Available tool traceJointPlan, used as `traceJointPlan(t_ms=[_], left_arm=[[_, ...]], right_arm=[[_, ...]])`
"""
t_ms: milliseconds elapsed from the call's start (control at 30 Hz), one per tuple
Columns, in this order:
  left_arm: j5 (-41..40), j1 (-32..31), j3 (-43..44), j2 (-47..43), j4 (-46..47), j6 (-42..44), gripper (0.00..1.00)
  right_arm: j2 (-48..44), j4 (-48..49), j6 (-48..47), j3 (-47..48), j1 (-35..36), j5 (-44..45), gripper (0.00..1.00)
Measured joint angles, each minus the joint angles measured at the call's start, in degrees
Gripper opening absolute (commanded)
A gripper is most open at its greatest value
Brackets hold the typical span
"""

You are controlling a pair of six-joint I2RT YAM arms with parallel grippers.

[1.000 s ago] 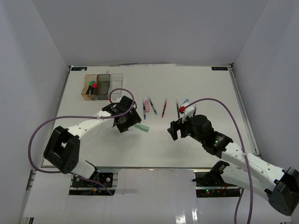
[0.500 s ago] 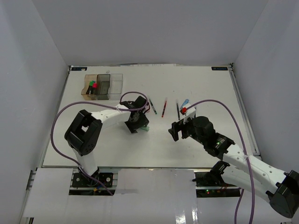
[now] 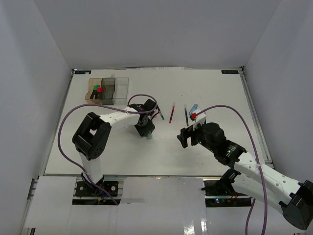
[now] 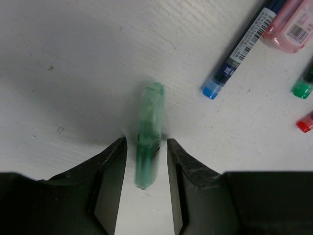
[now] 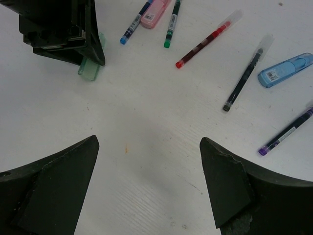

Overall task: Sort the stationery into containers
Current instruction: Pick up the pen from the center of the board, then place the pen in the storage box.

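We hold the left gripper (image 4: 146, 143) low over the mint piece (image 4: 149, 122), which lies on the white table (image 4: 73, 68) at the centre of the left wrist view, its lower end between our fingers. The jaws stand apart, one on each side with a thin gap showing, so nothing is clamped yet. To do this well, we judge we should close squarely on its long sides, catching the body rather than only the tip, and keep clear of the blue-tipped pen (image 4: 234, 58) at upper right. Then lift straight before swinging to the containers (image 3: 122, 90) in the overhead view's upper left. The right gripper (image 5: 149, 142), wide apart, hovers over bare table.
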Motion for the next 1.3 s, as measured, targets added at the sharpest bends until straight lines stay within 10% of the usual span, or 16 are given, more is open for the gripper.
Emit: traceJointPlan(t_ms=[433,800,1300], left_arm=[[-2.71,2.45,-2.19,-1.9,-0.13,5.44,0.24],[-6.54,12.61,-0.83,-7.76,0.85,27.65,0.3],[-4.2,32.72,32.76,11.17,9.79,64.46,0.43]], right_arm=[[-0.13,0.0,0.0,0.0,0.0,0.13,0.9],[-0.11,0.0,0.0,0.0,0.0,0.09,0.9],[1.75,0.13,-0.02,0.0,0.0,-0.33,0.9]])
